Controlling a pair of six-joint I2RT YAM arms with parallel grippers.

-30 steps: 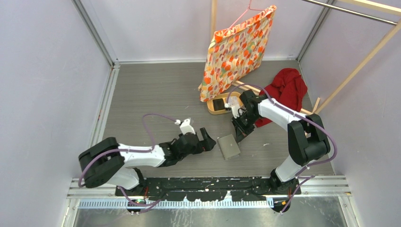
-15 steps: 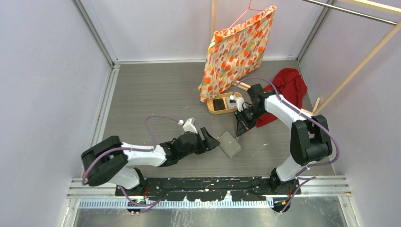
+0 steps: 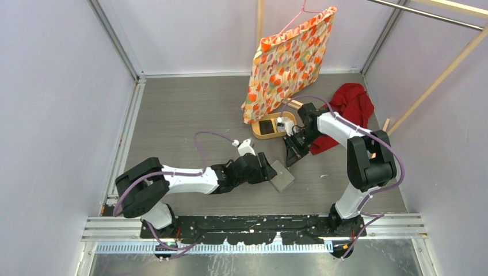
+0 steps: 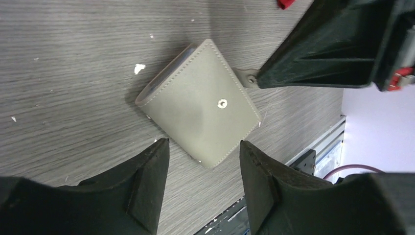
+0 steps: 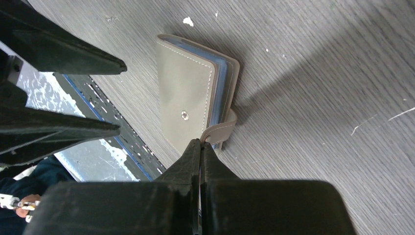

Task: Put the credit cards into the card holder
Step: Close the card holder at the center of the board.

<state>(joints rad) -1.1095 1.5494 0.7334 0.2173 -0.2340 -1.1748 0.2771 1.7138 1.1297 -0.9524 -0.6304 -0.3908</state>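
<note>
Holder [image 4: 200, 103] lies shut on desk; I see no card loaded, so task barely begun. My left pincer [image 4: 203, 152] is partly open and empty, holder just ahead of tips. Right pincer [image 5: 199, 143] is closed on holder's strap. Dark card [image 3: 266, 126] sits beyond it.

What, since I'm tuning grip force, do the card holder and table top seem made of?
Card holder: matte grey-olive leather or faux leather, judging by stitched edges and a shiny metal-looking snap. Table top: probably grey wood-grain laminate, from its fine printed-looking streaks.

left tool [image 4: 203, 147] | advanced right | now straddling card holder [image 4: 198, 100]
</note>
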